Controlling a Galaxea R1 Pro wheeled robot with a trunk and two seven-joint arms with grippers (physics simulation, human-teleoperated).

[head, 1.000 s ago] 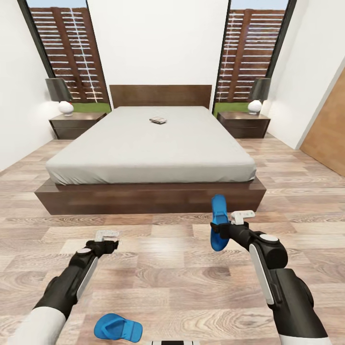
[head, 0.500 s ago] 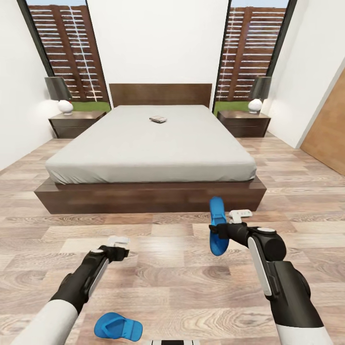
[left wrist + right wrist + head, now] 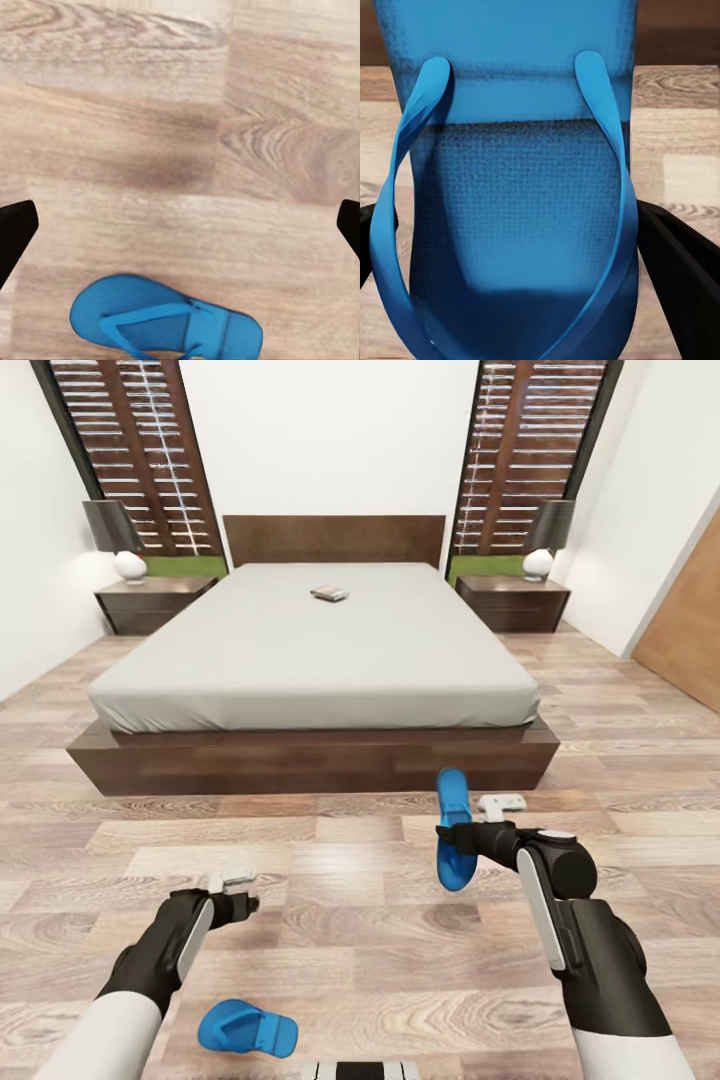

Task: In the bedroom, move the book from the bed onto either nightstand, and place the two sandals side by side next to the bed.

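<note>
The book lies on the pale mattress of the bed, near the headboard. A nightstand stands at the bed's left and another nightstand at its right. My right gripper is shut on one blue sandal, held above the floor in front of the bed's foot. That sandal sits between the dark fingers. The other sandal lies flat on the floor near my base. My left gripper hangs open above the floor just beyond it, over the sandal.
Each nightstand carries a lamp. A wooden door is on the right wall. Tall windows flank the headboard. Wood-plank floor spreads between me and the bed frame.
The view has shifted, with the bed a little higher in the picture. My left arm has drawn back and lower, toward the sandal on the floor. The right arm still holds its sandal.
</note>
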